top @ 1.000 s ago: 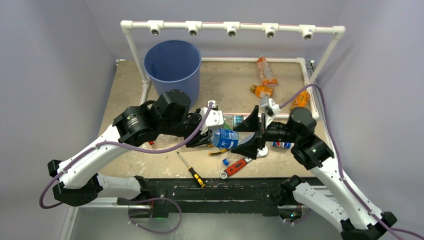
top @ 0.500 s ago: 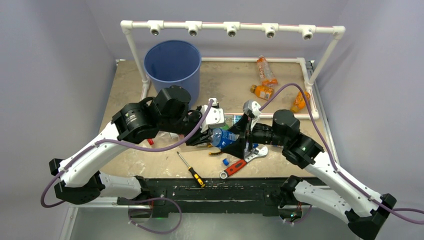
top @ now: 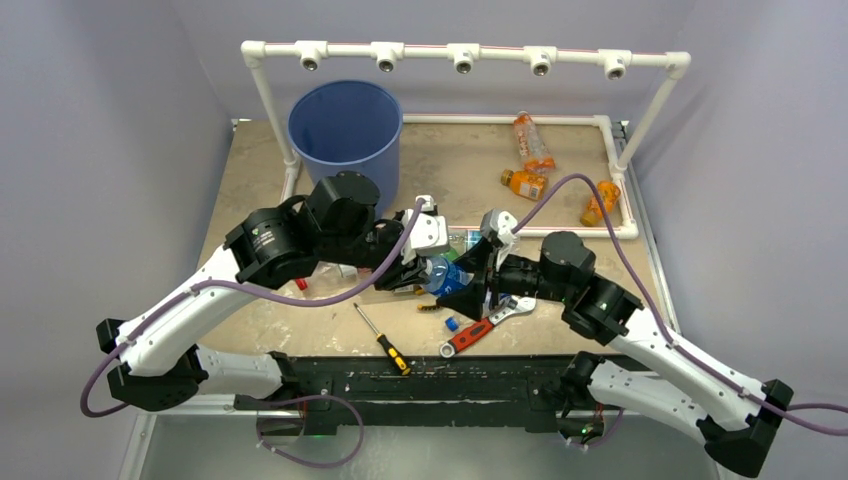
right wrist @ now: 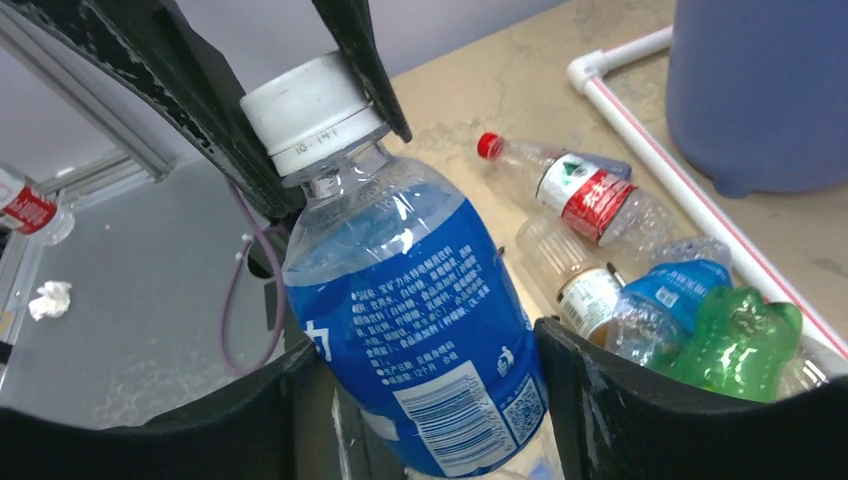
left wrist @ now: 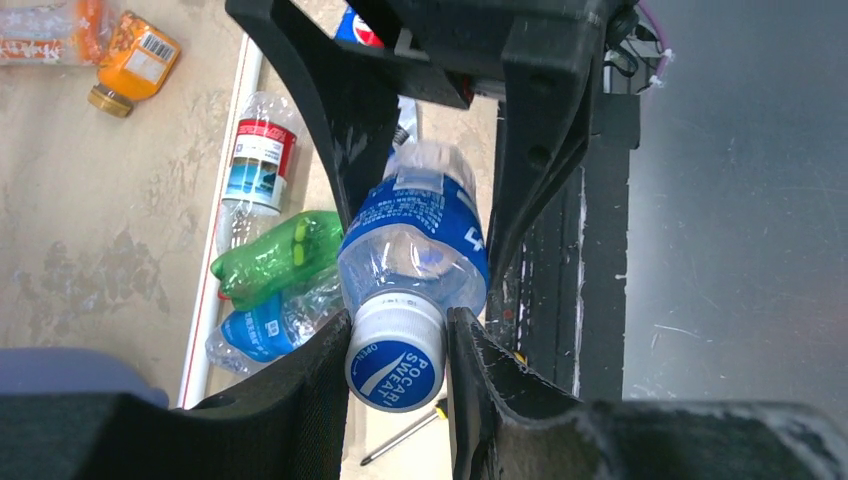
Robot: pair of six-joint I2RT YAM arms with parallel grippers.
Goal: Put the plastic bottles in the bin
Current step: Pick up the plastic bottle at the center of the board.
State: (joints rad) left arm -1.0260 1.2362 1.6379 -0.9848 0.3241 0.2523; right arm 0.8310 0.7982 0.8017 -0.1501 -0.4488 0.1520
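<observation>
My left gripper [top: 420, 272] is shut on the white and blue cap [left wrist: 395, 355] of a clear bottle with a blue label [top: 447, 275], held above the table in the middle. My right gripper [top: 478, 280] is open, and its jaws stand on either side of the bottle's body [right wrist: 430, 330]. The blue bin [top: 345, 130] stands at the back left, and its wall shows in the right wrist view [right wrist: 760, 90]. Three orange bottles [top: 524, 183] lie at the back right. More bottles lie below the grippers: a green one [right wrist: 735, 335] and a red-labelled one [right wrist: 585, 195].
A white pipe frame [top: 465, 52] runs round the back of the table, with a pipe on the tabletop [right wrist: 690, 190] beside the bin. A screwdriver [top: 383, 340] and a red-handled wrench [top: 470, 335] lie near the front edge.
My right arm has moved left and brought its open jaws round the body of the bottle. My left gripper has kept its hold on the cap and barely moved.
</observation>
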